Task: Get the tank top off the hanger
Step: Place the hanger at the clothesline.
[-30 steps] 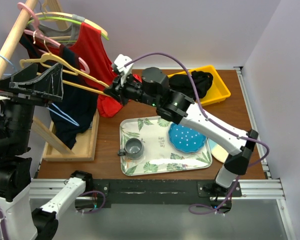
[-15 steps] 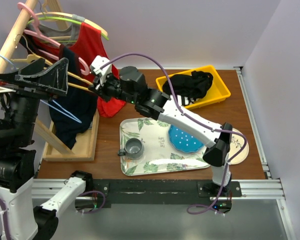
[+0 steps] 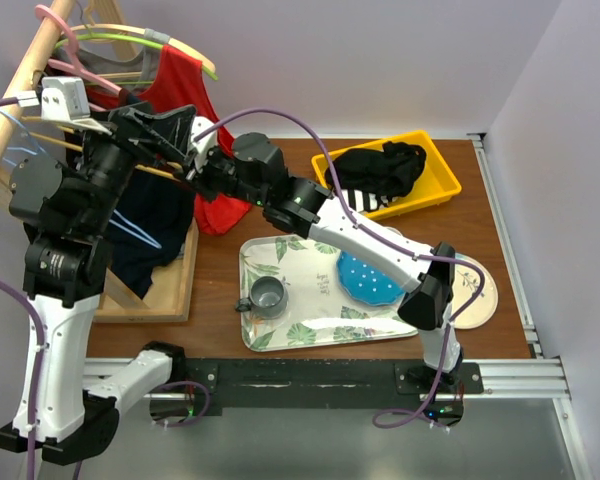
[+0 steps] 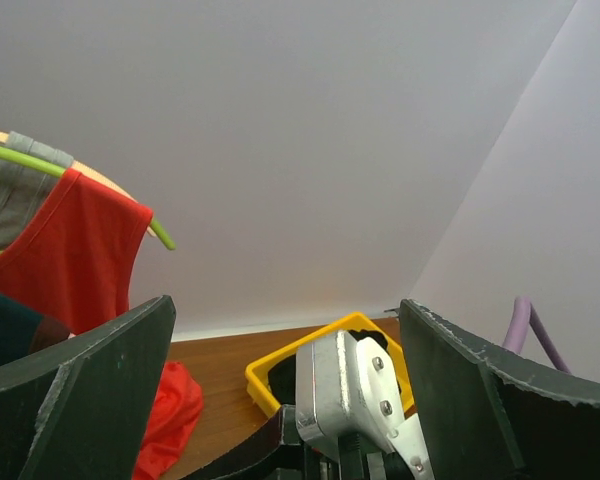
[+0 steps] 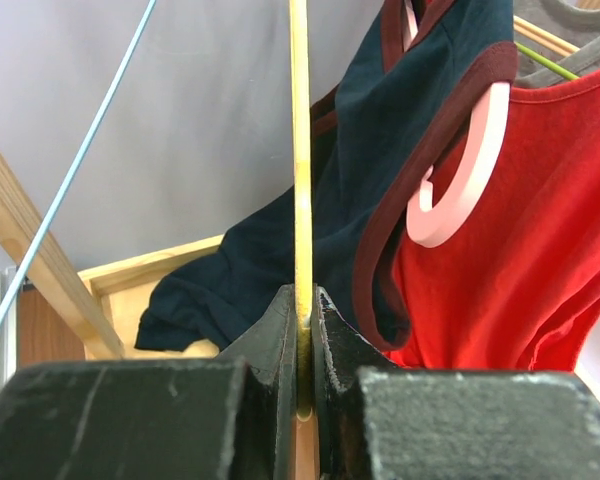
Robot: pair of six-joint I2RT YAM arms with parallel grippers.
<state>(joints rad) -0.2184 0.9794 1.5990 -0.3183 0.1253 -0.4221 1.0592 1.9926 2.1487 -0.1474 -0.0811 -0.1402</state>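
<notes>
**Wooden rack** (image 3: pixel 27 92), far left corner of the desk. It carries several hangers.

**Navy tank top** (image 5: pixel 400 120), maroon trim. It hangs on the rack and sags toward the rack's base, with a pink hanger (image 5: pixel 458 195) tip through one armhole. Probably the task's garment; not yet free.

**Red tank top** (image 5: pixel 500 260). It hangs just behind the navy one, on a green hanger (image 4: pixel 158 232).

**Right gripper** (image 5: pixel 301 300). Pinched tight on a thin yellow hanger (image 5: pixel 299 150) rod, apparently to steady it while the cloth is drawn off.

**Left gripper** (image 4: pixel 285 305). Raised beside the right one, jaws spread wide and holding nothing, seemingly poised to take fabric.

**Yellow bin** (image 3: pixel 437 178), far edge. It holds dark clothing.
</notes>
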